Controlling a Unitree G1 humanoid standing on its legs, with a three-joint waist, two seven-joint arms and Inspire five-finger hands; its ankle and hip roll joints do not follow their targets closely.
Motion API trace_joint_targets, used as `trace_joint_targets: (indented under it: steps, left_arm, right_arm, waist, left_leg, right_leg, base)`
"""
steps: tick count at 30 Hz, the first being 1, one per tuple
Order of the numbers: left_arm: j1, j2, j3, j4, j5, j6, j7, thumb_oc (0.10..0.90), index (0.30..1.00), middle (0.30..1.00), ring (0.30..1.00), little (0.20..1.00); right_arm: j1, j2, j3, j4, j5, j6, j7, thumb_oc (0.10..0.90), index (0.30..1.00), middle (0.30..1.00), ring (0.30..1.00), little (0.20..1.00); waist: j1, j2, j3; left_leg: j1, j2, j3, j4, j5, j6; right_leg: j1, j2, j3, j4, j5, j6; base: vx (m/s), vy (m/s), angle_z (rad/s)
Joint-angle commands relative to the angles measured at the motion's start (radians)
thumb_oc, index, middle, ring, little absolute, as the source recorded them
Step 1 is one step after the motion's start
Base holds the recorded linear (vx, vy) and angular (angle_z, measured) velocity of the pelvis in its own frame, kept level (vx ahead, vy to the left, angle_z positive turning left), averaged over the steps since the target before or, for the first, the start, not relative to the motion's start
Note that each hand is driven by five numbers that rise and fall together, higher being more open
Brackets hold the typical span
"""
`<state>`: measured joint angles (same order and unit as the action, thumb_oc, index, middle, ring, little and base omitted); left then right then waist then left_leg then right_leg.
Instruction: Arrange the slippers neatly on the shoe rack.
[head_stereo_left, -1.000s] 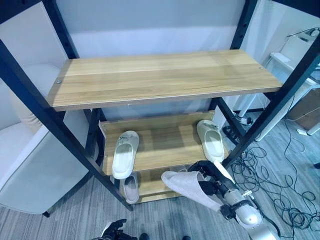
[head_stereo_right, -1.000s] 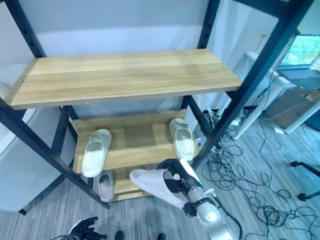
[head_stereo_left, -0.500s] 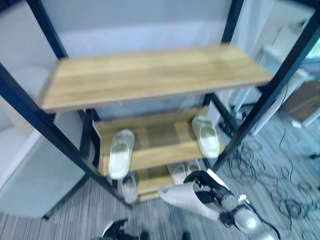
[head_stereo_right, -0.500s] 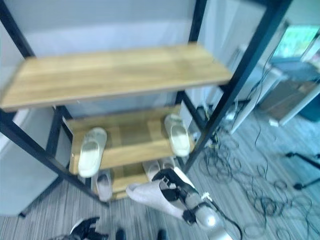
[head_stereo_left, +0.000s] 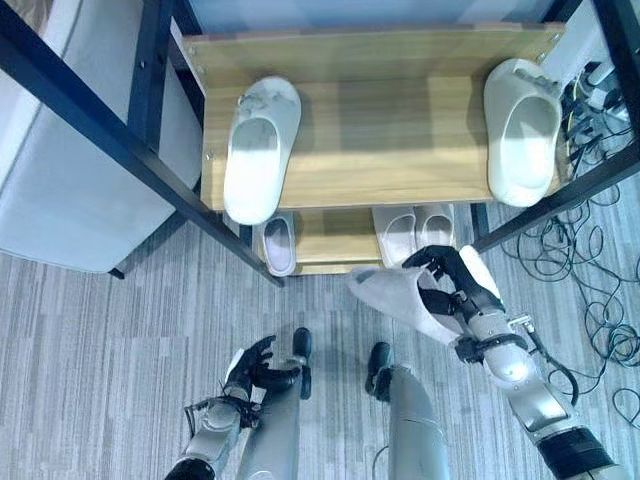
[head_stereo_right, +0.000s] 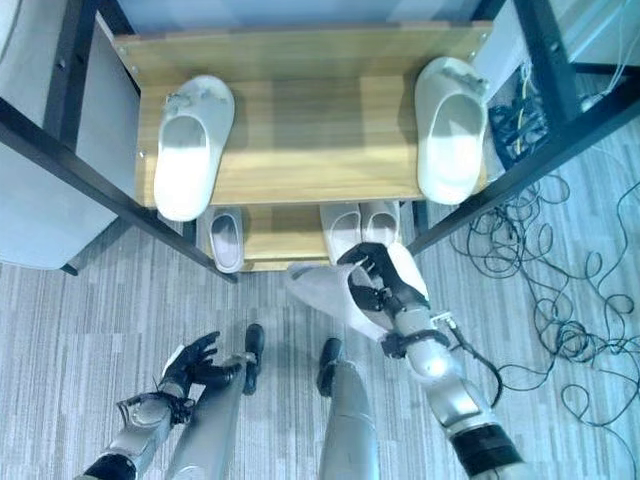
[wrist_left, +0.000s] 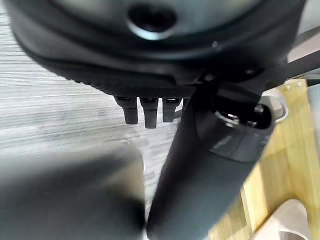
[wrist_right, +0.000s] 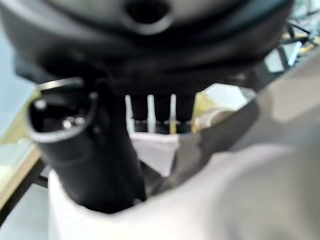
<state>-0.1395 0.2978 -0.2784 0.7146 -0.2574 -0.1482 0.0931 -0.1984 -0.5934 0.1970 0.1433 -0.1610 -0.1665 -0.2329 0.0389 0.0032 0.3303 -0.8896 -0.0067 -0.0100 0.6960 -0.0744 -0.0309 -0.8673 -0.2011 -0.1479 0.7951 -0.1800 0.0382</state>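
Observation:
My right hand (head_stereo_left: 455, 290) is shut on a pale grey slipper (head_stereo_left: 398, 296), held tilted above the floor just in front of the rack's bottom shelf (head_stereo_left: 325, 240). Its fingers curl over the slipper's edge in the right wrist view, hand (wrist_right: 150, 112). That bottom shelf holds a single grey slipper (head_stereo_left: 278, 243) and a pair of pale slippers (head_stereo_left: 415, 228). The middle shelf (head_stereo_left: 385, 150) carries two white slippers, one at its left end (head_stereo_left: 258, 150) and one at its right end (head_stereo_left: 522, 130). My left hand (head_stereo_left: 250, 365) hangs low at the left, open and holding nothing.
Black slanted rack posts (head_stereo_left: 110, 135) cross in front of the shelves on both sides. A white seat (head_stereo_left: 60, 200) stands to the left of the rack. Tangled cables (head_stereo_left: 590, 290) lie on the grey carpet at the right.
The camera has tipped downward, so the top shelf has left the picture and the floor shows. My right hand still holds the grey slipper before the bottom shelf.

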Motion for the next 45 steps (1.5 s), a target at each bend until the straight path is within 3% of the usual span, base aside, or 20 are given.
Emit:
trace_joint_targets:
  steps: [1,5,7,8,12,13,15,18,20,23,28,32,38,45]
  left_arm:
    - [0.040,0.026,-0.035,-0.102,-0.035,-0.069,0.039,0.800,0.900,0.900,0.900,0.900]
    - [0.033,0.069,-0.022,-0.269,-0.058,-0.085,0.070,0.800,0.900,0.900,0.900,0.900]
    - [0.032,0.076,-0.019,-0.303,-0.069,-0.087,0.078,0.800,0.900,0.900,0.900,0.900]
    - [0.030,0.089,-0.010,-0.361,-0.074,-0.094,0.094,0.800,0.900,0.900,0.900,0.900]
    - [0.015,0.108,-0.006,-0.444,-0.080,-0.103,0.117,0.800,0.900,0.900,0.900,0.900]
    - [0.000,0.121,-0.013,-0.484,-0.076,-0.110,0.132,0.800,0.900,0.900,0.900,0.900]
    - [-0.007,0.129,-0.011,-0.507,-0.078,-0.107,0.137,0.800,0.900,0.900,0.900,0.900]
    - [-0.043,0.169,-0.013,-0.552,-0.075,-0.113,0.154,0.800,0.900,0.900,0.900,0.900]
    - [-0.058,0.213,0.003,-0.607,-0.074,-0.116,0.177,0.800,0.900,0.900,0.900,0.900]
    - [-0.069,0.237,0.015,-0.637,-0.091,-0.119,0.196,0.800,0.900,0.900,0.900,0.900]
    - [-0.022,0.273,-0.005,-0.726,-0.135,-0.128,0.206,0.800,0.900,0.900,0.900,0.900]
    - [-0.003,0.329,-0.006,-0.783,-0.151,-0.139,0.211,0.800,0.900,0.900,0.900,0.900]
    - [-0.011,0.359,-0.032,-0.816,-0.180,-0.145,0.221,0.800,0.900,0.900,0.900,0.900]
    - [-0.025,0.369,-0.047,-0.818,-0.193,-0.149,0.225,0.800,0.900,0.900,0.900,0.900]
  right_arm:
    - [-0.029,-0.009,-0.069,-0.141,-0.026,-0.082,-0.129,0.400,0.300,0.300,0.300,0.300]
    - [-0.105,-0.004,-0.121,-0.174,-0.048,-0.080,-0.203,0.400,0.300,0.300,0.300,0.300]
    - [-0.127,-0.001,-0.130,-0.184,-0.049,-0.079,-0.218,0.400,0.300,0.300,0.300,0.300]
    - [-0.152,-0.003,-0.141,-0.203,-0.052,-0.078,-0.237,0.400,0.300,0.300,0.300,0.300]
    - [-0.206,-0.008,-0.153,-0.232,-0.068,-0.076,-0.264,0.400,0.300,0.300,0.300,0.300]
    - [-0.247,-0.036,-0.145,-0.243,-0.088,-0.077,-0.273,0.400,0.300,0.300,0.300,0.300]
    - [-0.268,-0.055,-0.143,-0.247,-0.092,-0.074,-0.275,0.400,0.300,0.300,0.300,0.300]
    - [-0.339,-0.145,-0.114,-0.243,-0.116,-0.064,-0.272,0.400,0.300,0.300,0.300,0.300]
    - [-0.392,-0.202,-0.102,-0.264,-0.115,-0.054,-0.274,0.400,0.300,0.300,0.300,0.300]
    - [-0.446,-0.239,-0.089,-0.285,-0.113,-0.046,-0.279,0.400,0.300,0.300,0.300,0.300]
    - [-0.564,-0.350,0.019,-0.334,-0.094,-0.032,-0.288,0.400,0.300,0.300,0.300,0.300]
    - [-0.633,-0.383,0.098,-0.329,-0.067,-0.027,-0.280,0.400,0.300,0.300,0.300,0.300]
    - [-0.815,-0.389,0.287,-0.229,-0.048,0.005,-0.267,0.400,0.300,0.300,0.300,0.300]
    - [-0.964,-0.368,0.417,-0.070,-0.037,0.047,-0.278,0.400,0.300,0.300,0.300,0.300]
  waist:
    - [-0.004,0.015,-0.101]
    - [0.000,0.025,-0.102]
    - [0.000,0.027,-0.099]
    - [0.002,0.031,-0.090]
    - [0.002,0.036,-0.080]
    - [0.002,0.030,-0.043]
    - [0.002,0.026,-0.012]
    - [0.005,0.010,0.063]
    - [0.012,-0.003,0.141]
    - [0.017,-0.011,0.188]
    - [0.044,-0.036,0.190]
    - [0.061,-0.020,0.190]
    - [0.092,-0.001,0.190]
    - [0.110,-0.003,0.190]
  left_leg:
    - [-0.172,-0.002,-0.022,0.144,-0.096,0.005]
    - [-0.403,-0.007,-0.047,0.365,-0.161,0.030]
    - [-0.457,-0.005,-0.054,0.424,-0.181,0.035]
    - [-0.541,-0.011,-0.056,0.527,-0.210,0.042]
    - [-0.669,-0.025,-0.057,0.702,-0.271,0.053]
    - [-0.680,-0.030,-0.054,0.784,-0.318,0.055]
    - [-0.680,-0.027,-0.042,0.838,-0.344,0.057]
    - [-0.680,-0.027,-0.032,0.962,-0.408,0.062]
    - [-0.680,-0.027,-0.030,1.074,-0.461,0.068]
    - [-0.680,-0.026,-0.032,1.149,-0.496,0.069]
    - [-0.680,-0.009,-0.028,1.310,-0.589,0.071]
    - [-0.680,-0.007,-0.041,1.395,-0.629,0.070]
    - [-0.680,0.006,-0.049,1.448,-0.647,0.062]
    - [-0.680,0.008,-0.040,1.439,-0.635,0.053]
  right_leg:
    - [-0.139,0.003,0.015,0.032,-0.005,0.026]
    - [-0.356,0.010,0.051,0.241,-0.073,-0.006]
    - [-0.407,0.012,0.058,0.299,-0.090,-0.014]
    - [-0.486,0.010,0.064,0.399,-0.117,-0.024]
    - [-0.614,0.018,0.081,0.573,-0.175,-0.044]
    - [-0.640,0.021,0.096,0.668,-0.209,-0.057]
    - [-0.643,0.022,0.102,0.724,-0.227,-0.062]
    - [-0.650,0.029,0.112,0.853,-0.271,-0.070]
    - [-0.661,0.044,0.129,0.981,-0.313,-0.079]
    - [-0.670,0.053,0.143,1.061,-0.340,-0.082]
    - [-0.703,0.080,0.174,1.231,-0.392,-0.100]
    - [-0.703,0.080,0.170,1.305,-0.421,-0.109]
    - [-0.703,0.073,0.170,1.345,-0.423,-0.113]
    - [-0.703,0.055,0.177,1.356,-0.419,-0.114]
  base:
    - [0.00,0.000,0.00]
    - [0.03,-0.021,0.04]
    - [0.07,-0.020,-0.01]
    - [0.08,-0.018,0.00]
    - [0.11,-0.019,-0.01]
    - [0.11,-0.025,-0.01]
    - [0.07,-0.020,-0.01]
    - [0.05,-0.042,-0.01]
    - [0.06,-0.041,-0.12]
    - [0.03,-0.016,-0.09]
    - [0.00,-0.008,-0.27]
    - [-0.05,0.017,-0.10]
    - [-0.03,0.036,-0.06]
    - [0.00,0.011,0.01]
